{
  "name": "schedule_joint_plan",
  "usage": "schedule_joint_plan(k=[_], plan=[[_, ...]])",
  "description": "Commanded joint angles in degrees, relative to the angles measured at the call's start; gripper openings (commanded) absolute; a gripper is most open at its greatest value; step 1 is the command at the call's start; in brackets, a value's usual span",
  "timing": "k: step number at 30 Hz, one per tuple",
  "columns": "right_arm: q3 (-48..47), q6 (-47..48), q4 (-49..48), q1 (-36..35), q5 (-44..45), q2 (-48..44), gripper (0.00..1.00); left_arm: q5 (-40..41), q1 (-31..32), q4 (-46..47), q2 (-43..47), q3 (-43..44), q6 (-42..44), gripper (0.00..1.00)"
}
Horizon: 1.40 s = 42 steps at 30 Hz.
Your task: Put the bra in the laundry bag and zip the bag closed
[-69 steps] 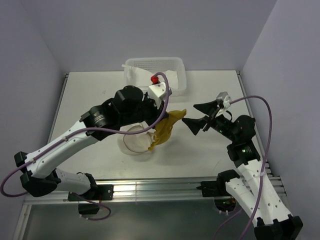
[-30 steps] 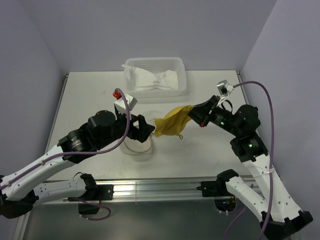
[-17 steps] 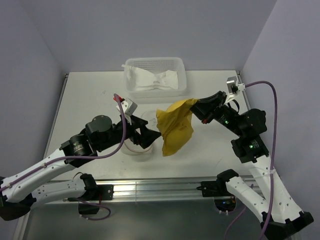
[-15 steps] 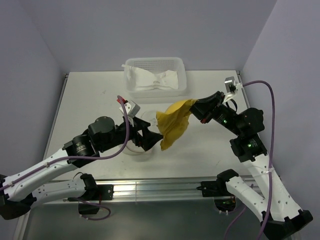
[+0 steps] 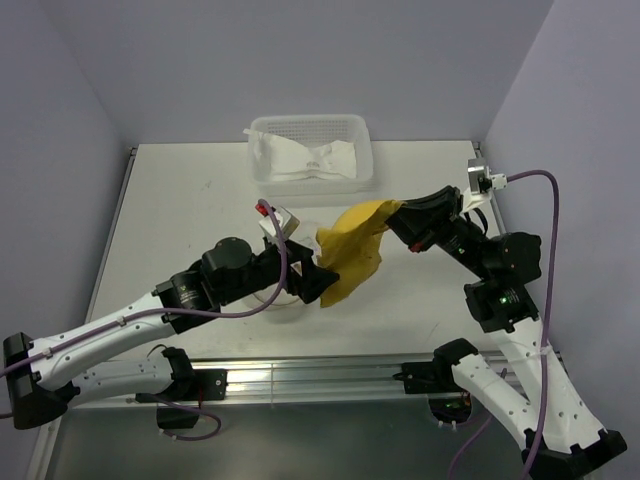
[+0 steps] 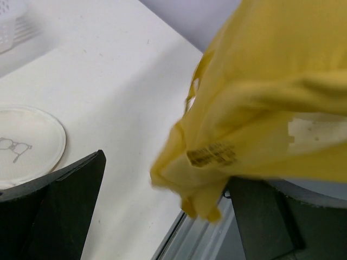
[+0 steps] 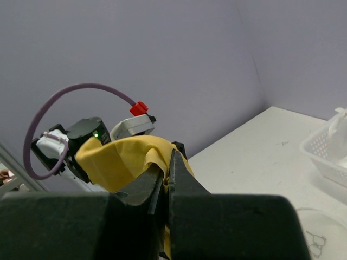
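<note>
Right gripper (image 5: 398, 214): raised, pinching the mustard-yellow soft fabric bra (image 5: 356, 252).
Left gripper (image 5: 318, 280): raised, spread wide, gripping nothing, bra's crumpled end dangling between its fingers.

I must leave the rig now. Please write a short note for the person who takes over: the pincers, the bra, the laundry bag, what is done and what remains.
Right pincer: shut on the upper edge of the bra, which hangs in the air above the table.
Left pincer: open, one finger on each side of the bra's lower end, not gripping.
Laundry bag: on the table under the left arm, its disc lid facing up; the bra is outside it.
Done: bra lifted.
Left: put the bra into the bag, then zip it closed.
</note>
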State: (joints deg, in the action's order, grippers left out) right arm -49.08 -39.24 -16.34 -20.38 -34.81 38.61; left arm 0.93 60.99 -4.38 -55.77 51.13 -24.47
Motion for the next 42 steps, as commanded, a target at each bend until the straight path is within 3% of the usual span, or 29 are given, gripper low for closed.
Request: schedule_joint_plan(k=[1,3,6,11,12,13,14,17,22,28,36,39,40,41,42], plan=[[0.12,-2.84,-5.10,-0.18,-1.40,0.85,0.00,2.86,0.53,5.42,1.01,-2.00,1.71,0.99],[0.65,-4.17,-7.64,-0.18,-1.93,1.29,0.00,0.49,0.62,7.36,0.84,-2.44,1.79,0.98],[0.91,-6.37,-9.85,-0.18,-3.07,2.08,0.00,-2.16,1.14,10.43,0.05,-2.88,1.79,0.88],[1.00,-6.19,-9.41,-0.19,-2.63,3.22,0.00,-4.98,1.23,15.62,-0.22,-4.02,1.00,0.80],[1.53,-6.37,-10.20,-0.18,-2.72,3.49,0.00,-4.19,1.23,16.50,0.30,-4.63,0.57,0.58],[1.53,-6.37,-10.38,-0.18,-2.81,3.49,0.00,-4.18,1.23,16.77,0.31,-4.64,0.39,0.57],[1.79,-6.37,-10.47,-0.18,-2.72,3.58,0.00,-3.83,1.23,16.86,0.48,-4.81,0.21,0.32],[2.23,-5.15,-10.12,-0.10,-2.81,3.66,0.00,-2.87,1.23,15.90,1.10,-4.29,0.12,0.00],[3.73,1.26,-11.77,1.74,-5.35,3.23,0.00,0.98,1.23,12.65,2.68,-3.76,-1.28,0.00],[5.31,7.16,-17.76,2.28,-19.49,2.53,0.00,5.48,-0.08,5.36,2.77,-0.08,-2.60,0.00],[11.81,12.52,-16.71,2.28,-23.91,-0.90,0.04,-1.88,-8.78,0.34,2.68,4.67,-4.45,0.00],[13.04,14.45,-16.01,2.28,-21.71,-0.30,0.16,-3.65,-9.93,-1.85,1.98,6.69,-4.36,0.00],[13.31,15.07,-14.35,2.28,-20.14,-0.12,0.27,-2.70,-9.93,-2.64,1.80,7.92,-3.92,0.00],[13.66,15.94,-13.64,2.28,-14.64,-0.03,0.31,-1.73,-9.93,-4.39,1.72,8.54,-3.66,0.00],[14.18,16.21,-13.37,2.36,-12.06,-0.29,0.46,-1.28,-9.93,-5.45,1.37,9.24,-3.31,0.00]])
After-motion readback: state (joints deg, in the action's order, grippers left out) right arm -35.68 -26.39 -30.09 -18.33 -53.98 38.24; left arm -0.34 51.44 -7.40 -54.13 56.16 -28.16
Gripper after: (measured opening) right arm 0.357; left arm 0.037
